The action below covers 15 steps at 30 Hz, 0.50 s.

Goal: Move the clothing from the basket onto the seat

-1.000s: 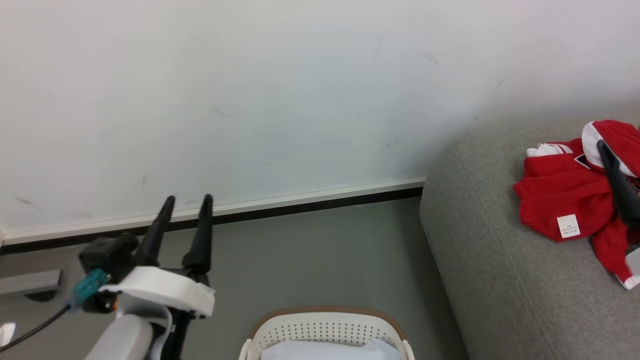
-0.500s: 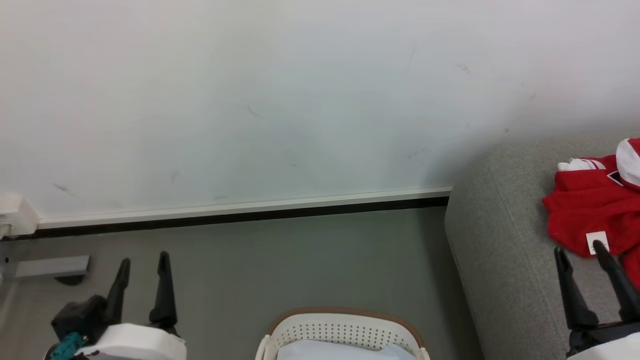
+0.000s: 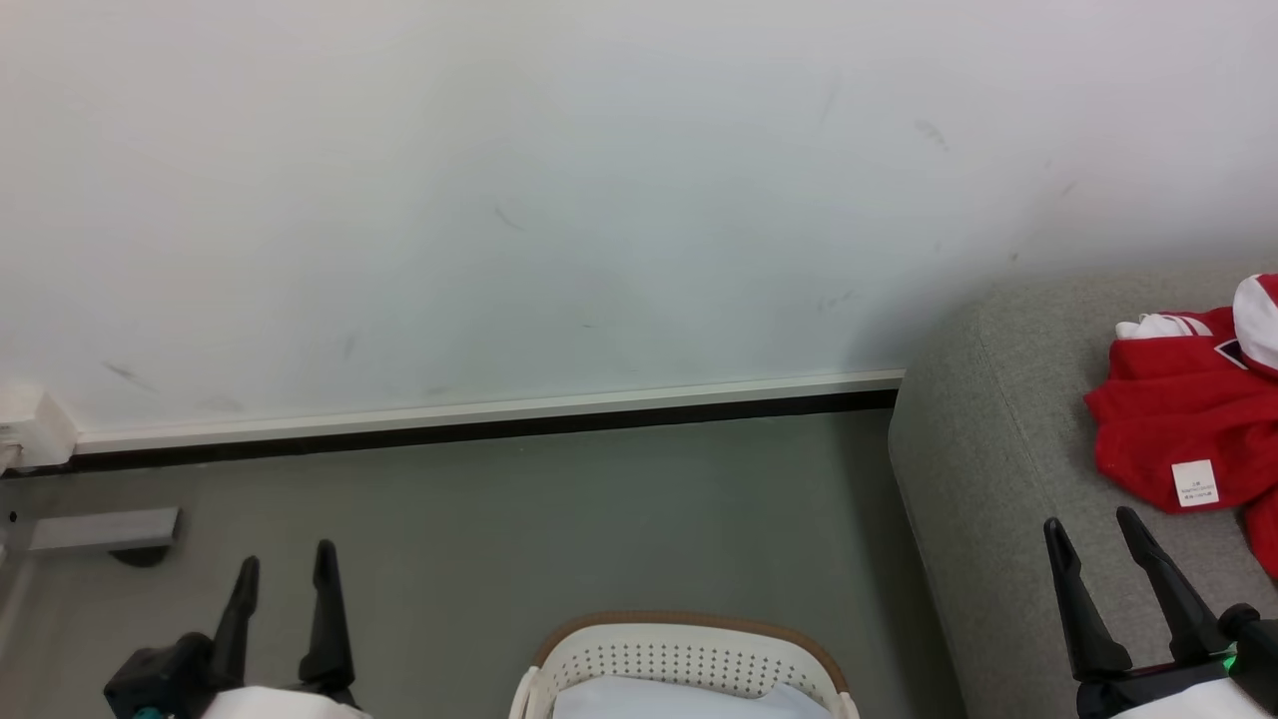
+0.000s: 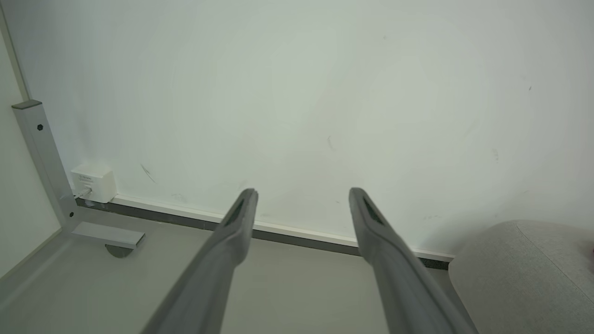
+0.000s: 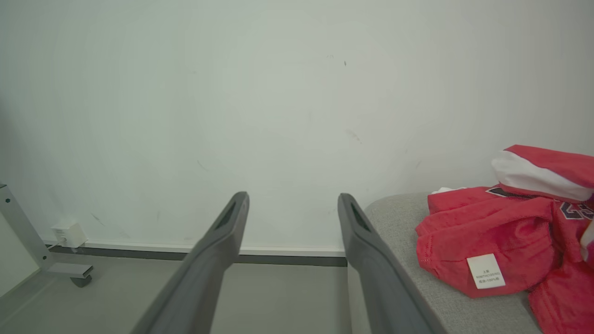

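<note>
The right gripper (image 3: 1088, 519) sits at the lower right with its two dark fingers spread and nothing between them, over the near part of the seat (image 3: 998, 479). The clothing (image 3: 1168, 419) lies just beyond and to the right of its tips, not touching them. It is a rumpled red heap with white trim on the grey cushion, cut off by the right edge of the head view. One small white label (image 3: 1194, 483) faces up on its near edge. The right wrist view shows dark number print among the folds, and I cannot tell whether the heap is one jersey or several, though it looks like more than one. The left gripper (image 3: 288, 554) sits at the lower left, its two fingers also parted and empty, above the grey floor (image 3: 599, 519). Between the two grippers, at the near edge, stands the one basket (image 3: 689, 624), with its brown rim and perforated cream wall showing and a pale surface inside. It is just left of the seat's rounded corner. Far behind runs a white wall (image 3: 599, 200) with a skirting board (image 3: 499, 414). At the far left are one grey metal frame foot (image 3: 100, 529) and one small white box (image 3: 35, 424) on the wall.
</note>
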Available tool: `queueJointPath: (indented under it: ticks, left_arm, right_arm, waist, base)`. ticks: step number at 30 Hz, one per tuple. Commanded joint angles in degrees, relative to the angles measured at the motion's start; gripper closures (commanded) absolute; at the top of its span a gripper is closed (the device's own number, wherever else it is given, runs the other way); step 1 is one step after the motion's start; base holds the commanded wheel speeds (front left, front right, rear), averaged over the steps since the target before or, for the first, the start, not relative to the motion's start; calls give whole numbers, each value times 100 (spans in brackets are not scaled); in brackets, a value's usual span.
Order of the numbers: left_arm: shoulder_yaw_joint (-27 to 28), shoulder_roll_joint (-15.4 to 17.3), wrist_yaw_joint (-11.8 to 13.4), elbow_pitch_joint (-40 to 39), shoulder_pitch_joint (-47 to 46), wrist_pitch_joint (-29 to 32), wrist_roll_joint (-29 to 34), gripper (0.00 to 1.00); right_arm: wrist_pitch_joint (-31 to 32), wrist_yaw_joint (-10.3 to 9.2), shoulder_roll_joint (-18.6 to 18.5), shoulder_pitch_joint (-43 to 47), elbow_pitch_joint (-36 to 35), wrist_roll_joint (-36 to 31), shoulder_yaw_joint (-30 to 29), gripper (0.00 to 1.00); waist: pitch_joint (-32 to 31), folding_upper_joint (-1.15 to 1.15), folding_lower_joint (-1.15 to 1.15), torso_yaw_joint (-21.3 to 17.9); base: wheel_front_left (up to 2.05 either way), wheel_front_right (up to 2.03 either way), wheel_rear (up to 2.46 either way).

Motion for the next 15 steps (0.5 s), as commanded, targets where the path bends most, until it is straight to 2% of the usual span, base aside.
queueJointPath:
  ticks: [1, 13, 14, 15]
  left_arm:
    - [63, -31, -53, 33, 26, -4, 126, 0]
    - [343, -191, -291, 184, -43, -4, 357, 0]
    - [327, -191, -292, 188, -20, 0, 275, 100]
    - [324, -207, -292, 232, 2, 1, 270, 100]
  right_arm:
    - [-15, -13, 3, -55, 23, -44, 2, 0]
    - [-15, -13, -11, -135, 76, 21, 116, 0]
    - [0, 0, 2, -75, 71, 4, 119, 100]
    - [3, 0, 20, -43, 103, 5, 127, 100]
  waist:
    - [0, 0, 0, 3]
    - [-27, 0, 0, -34]
    - [-28, 0, 0, -34]
    - [-28, 0, 0, -35]
  base:
    - [0, 0, 0]
    - [0, 0, 0]
    - [0, 0, 0]
    - [0, 0, 0]
